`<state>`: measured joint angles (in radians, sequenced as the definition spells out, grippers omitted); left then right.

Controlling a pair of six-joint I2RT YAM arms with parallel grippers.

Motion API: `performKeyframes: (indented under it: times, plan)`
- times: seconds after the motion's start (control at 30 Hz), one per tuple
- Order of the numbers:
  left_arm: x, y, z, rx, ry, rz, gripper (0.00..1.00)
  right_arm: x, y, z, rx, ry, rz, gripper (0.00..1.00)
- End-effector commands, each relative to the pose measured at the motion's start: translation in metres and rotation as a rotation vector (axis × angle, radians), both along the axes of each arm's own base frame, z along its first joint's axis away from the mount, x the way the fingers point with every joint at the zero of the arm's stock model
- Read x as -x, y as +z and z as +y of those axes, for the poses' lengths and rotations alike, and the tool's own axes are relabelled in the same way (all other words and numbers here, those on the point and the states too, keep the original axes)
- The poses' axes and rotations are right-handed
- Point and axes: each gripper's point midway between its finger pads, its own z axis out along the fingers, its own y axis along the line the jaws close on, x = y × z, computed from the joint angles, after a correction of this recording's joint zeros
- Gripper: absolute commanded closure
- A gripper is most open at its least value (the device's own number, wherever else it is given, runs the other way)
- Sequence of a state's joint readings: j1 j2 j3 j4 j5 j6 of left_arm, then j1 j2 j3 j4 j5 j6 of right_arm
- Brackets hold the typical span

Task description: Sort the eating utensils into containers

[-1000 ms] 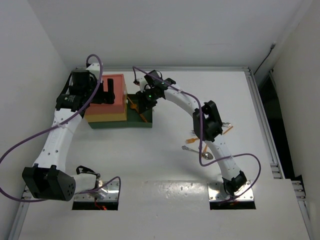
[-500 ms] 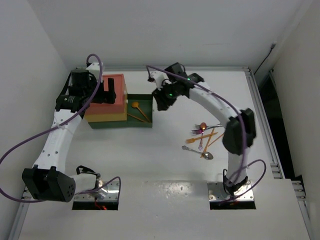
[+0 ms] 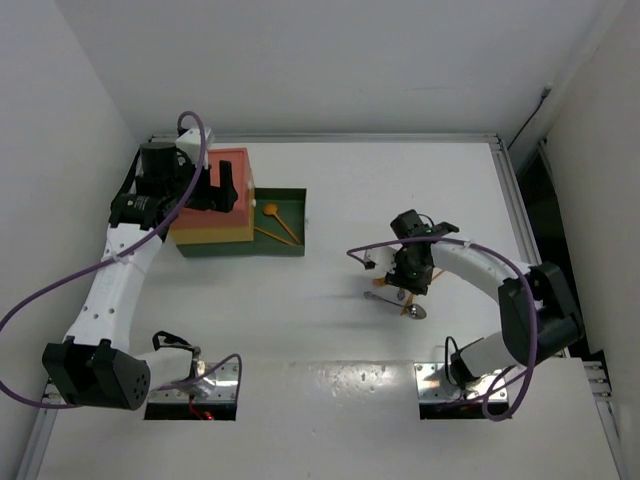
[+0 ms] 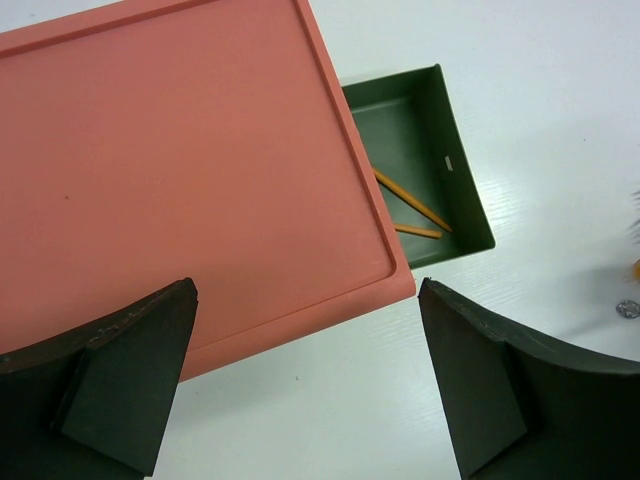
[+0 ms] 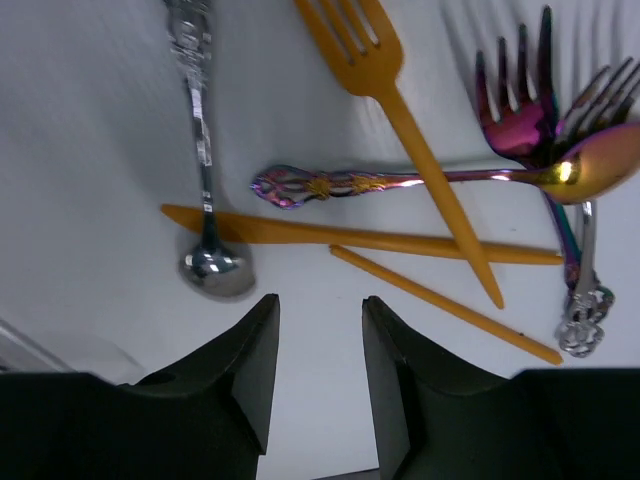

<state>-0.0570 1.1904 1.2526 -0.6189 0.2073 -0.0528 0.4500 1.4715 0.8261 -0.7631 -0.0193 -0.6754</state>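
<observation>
Only close up, perhaps iridescent spoon (image 5: 345, 184)

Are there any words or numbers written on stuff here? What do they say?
No text here can be read.
The pale tag on the inner wall of the green drawer: too small to read.
The silver spoon: a raised pattern on the handle, blurred, no letters to make out.
The red-orange drawer: plain top, no writing.
</observation>
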Motion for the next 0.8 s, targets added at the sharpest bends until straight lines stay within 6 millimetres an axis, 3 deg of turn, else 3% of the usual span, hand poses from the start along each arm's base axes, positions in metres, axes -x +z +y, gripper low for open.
performKeyframes:
  times: [0.0, 0.3, 0.53, 0.77]
  plan:
    - [-0.004, 0.009, -0.003, 0.006, -0.022, -0.040, 0.00, -0.044, 0.006, -0.010, 0.024, 0.059, -0.168, 0.61]
    - [-0.004, 0.000, 0.000, -0.004, -0.007, -0.013, 0.00, -0.068, -0.016, -0.025, 0.002, 0.030, -0.128, 0.57]
    - [-0.007, -0.007, 0.002, -0.010, 0.001, 0.007, 0.00, -0.080, -0.021, -0.017, -0.033, 0.058, -0.108, 0.57]
    - [-0.009, -0.010, 0.005, -0.022, 0.018, 0.015, 0.00, -0.076, -0.033, -0.011, -0.054, 0.075, -0.039, 0.72]
